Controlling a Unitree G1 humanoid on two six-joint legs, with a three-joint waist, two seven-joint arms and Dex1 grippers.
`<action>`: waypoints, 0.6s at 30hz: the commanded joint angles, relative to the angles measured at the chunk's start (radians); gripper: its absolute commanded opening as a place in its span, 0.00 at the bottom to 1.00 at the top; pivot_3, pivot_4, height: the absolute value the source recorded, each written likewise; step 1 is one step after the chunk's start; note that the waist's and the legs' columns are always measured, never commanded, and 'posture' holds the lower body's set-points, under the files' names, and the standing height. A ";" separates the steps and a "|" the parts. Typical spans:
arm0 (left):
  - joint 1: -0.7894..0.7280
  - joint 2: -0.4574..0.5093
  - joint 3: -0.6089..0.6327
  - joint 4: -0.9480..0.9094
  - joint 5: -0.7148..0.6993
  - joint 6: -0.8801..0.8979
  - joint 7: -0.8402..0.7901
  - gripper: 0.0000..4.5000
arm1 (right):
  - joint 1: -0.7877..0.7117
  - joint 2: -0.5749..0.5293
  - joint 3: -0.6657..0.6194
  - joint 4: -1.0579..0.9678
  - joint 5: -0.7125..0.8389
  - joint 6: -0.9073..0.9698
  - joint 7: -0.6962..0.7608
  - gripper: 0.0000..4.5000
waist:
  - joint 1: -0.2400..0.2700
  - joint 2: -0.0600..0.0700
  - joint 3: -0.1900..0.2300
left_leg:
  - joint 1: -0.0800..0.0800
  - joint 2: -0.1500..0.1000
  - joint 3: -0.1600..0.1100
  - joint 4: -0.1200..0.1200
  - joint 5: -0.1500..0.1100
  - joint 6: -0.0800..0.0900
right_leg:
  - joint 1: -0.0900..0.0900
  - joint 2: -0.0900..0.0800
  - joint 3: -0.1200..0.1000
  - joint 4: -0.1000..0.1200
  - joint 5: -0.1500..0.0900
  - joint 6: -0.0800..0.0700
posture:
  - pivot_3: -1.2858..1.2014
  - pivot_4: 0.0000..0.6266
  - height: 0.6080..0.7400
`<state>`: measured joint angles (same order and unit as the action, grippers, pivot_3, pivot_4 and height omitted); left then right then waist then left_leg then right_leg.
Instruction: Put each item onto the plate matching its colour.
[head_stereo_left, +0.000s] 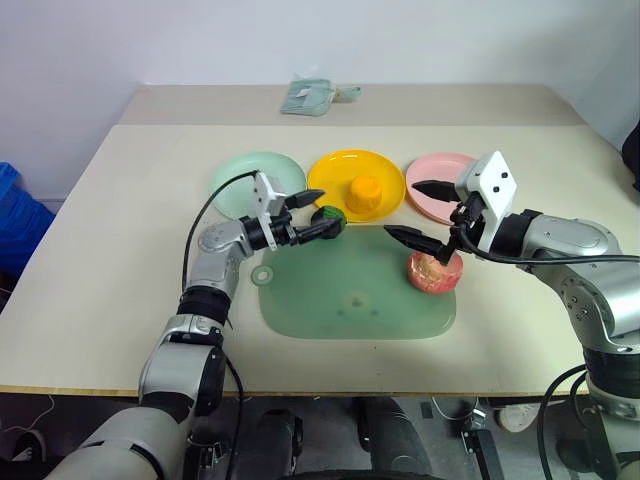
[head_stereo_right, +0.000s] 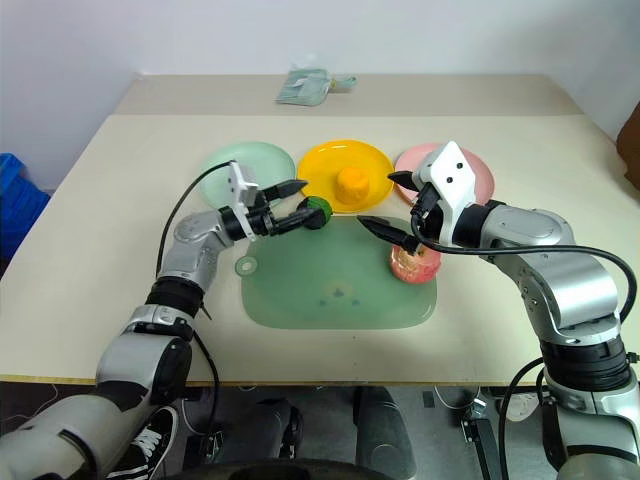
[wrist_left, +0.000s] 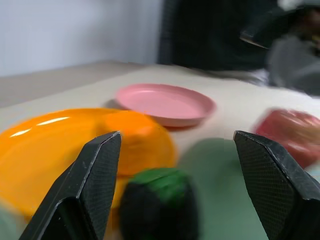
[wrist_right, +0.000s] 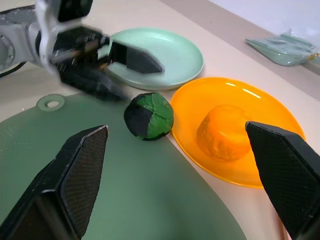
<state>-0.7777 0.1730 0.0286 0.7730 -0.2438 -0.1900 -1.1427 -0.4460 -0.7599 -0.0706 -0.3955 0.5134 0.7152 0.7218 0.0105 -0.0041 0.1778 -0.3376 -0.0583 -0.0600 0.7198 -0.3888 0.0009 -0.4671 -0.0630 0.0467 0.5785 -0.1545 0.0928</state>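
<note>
Left gripper (head_stereo_left: 318, 214) jaws spread near green ball (wrist_right: 148, 116); right gripper (head_stereo_left: 421, 212) jaws spread wide, empty.

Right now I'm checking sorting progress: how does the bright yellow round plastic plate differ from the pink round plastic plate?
The bright yellow round plastic plate carries the orange-yellow blocky toy food; the pink round plastic plate carries nothing. The yellow plate sits in the middle of the row, the pink plate at the robot's right end. Both are shallow and alike in shape.
</note>
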 joint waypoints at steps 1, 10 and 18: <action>-0.024 -0.015 -0.037 0.021 0.080 -0.072 0.114 0.82 | -0.005 -0.001 -0.018 -0.029 -0.001 -0.010 -0.006 1.00 | 0.002 0.000 0.000 | 0.000 0.000 0.000 0.000 0.000 0.000 | 0.000 0.000 0.000 0.000 0.000 0.000 | 0.52 0.24 1.00; -0.034 -0.038 -0.050 0.070 0.134 -0.132 0.262 0.82 | 0.009 -0.006 -0.028 -0.039 0.004 -0.007 -0.013 1.00 | 0.002 0.000 0.000 | 0.000 0.000 0.000 0.000 0.000 -0.001 | 0.000 0.000 0.000 0.001 0.000 0.000 | 0.52 0.24 1.00; -0.006 -0.049 -0.076 0.078 0.170 -0.100 0.323 0.82 | 0.002 -0.004 -0.020 -0.034 0.002 -0.012 -0.009 1.00 | 0.002 0.000 0.000 | 0.000 0.000 0.000 0.000 0.000 -0.001 | 0.000 0.000 0.000 0.001 0.000 0.000 | 0.52 0.24 1.00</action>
<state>-0.7970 0.1264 -0.0271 0.8572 -0.0899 -0.3034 -0.8317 -0.4325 -0.7607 -0.0714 -0.3993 0.5148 0.7154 0.7117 0.0130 -0.0041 0.1778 -0.3375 -0.0583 -0.0601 0.7198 -0.3884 0.0000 -0.4670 -0.0630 0.0467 0.5791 -0.1545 0.0928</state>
